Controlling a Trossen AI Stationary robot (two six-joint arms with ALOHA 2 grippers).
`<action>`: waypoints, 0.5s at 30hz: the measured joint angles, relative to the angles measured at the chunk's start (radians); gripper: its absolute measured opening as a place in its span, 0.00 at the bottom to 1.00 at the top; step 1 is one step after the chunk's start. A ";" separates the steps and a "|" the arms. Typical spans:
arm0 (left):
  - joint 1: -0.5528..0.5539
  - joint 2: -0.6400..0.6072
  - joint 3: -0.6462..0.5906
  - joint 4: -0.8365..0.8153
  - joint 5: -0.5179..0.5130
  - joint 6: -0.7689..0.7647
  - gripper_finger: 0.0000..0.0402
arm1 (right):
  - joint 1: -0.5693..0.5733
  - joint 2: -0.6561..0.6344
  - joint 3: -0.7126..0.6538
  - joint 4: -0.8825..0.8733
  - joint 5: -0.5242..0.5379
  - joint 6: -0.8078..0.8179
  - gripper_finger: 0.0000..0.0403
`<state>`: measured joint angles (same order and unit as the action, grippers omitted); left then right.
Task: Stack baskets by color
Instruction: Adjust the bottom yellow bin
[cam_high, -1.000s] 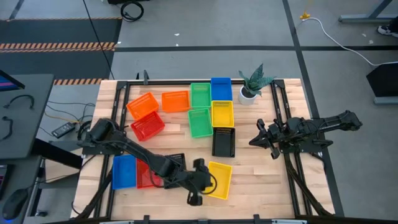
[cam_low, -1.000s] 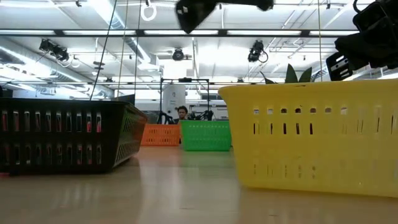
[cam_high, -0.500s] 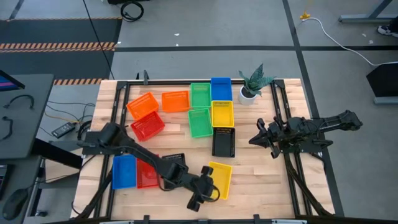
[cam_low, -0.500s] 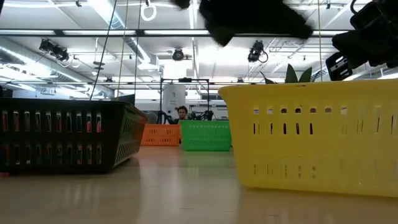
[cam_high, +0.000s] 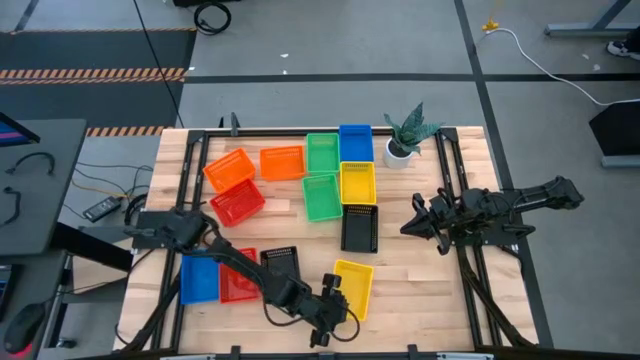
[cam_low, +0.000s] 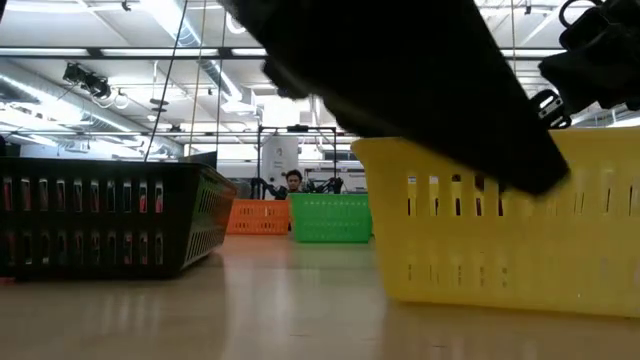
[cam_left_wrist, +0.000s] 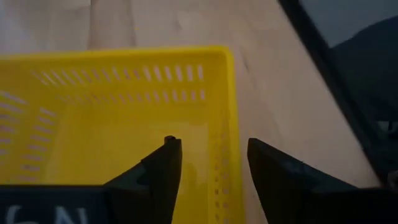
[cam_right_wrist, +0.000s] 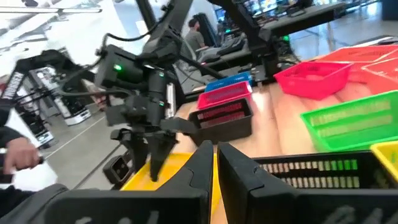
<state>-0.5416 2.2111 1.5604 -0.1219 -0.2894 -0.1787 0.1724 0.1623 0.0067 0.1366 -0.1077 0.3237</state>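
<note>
Now left gripper (cam_left_wrist: 208, 163) spread, fingers straddling the yellow mesh basket's (cam_high: 353, 288) near wall; black basket (cam_high: 280, 262) just behind; right gripper (cam_high: 413, 222) clenched, empty.

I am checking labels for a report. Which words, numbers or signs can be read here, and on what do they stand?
"GN" (uncertain, cut off by the picture's edge): pale letters on the body of the left pincer.
Dark marks on a white strip in the room behind: too blurred to read.
Baskets: no text on them.
</note>
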 joint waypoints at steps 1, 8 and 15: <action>-0.001 0.009 0.006 -0.009 -0.005 -0.015 0.46 | 0.004 0.001 0.000 -0.006 -0.011 0.000 0.07; -0.002 0.023 0.059 -0.070 -0.095 -0.185 0.26 | 0.050 0.005 0.000 -0.031 -0.049 0.000 0.07; -0.019 0.024 0.208 -0.339 -0.158 -0.342 0.04 | 0.086 0.004 0.000 -0.080 -0.051 -0.013 0.07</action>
<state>-0.5604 2.2348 1.7680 -0.4608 -0.4475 -0.5204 0.2579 0.1665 0.0067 0.0565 -0.1585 0.3110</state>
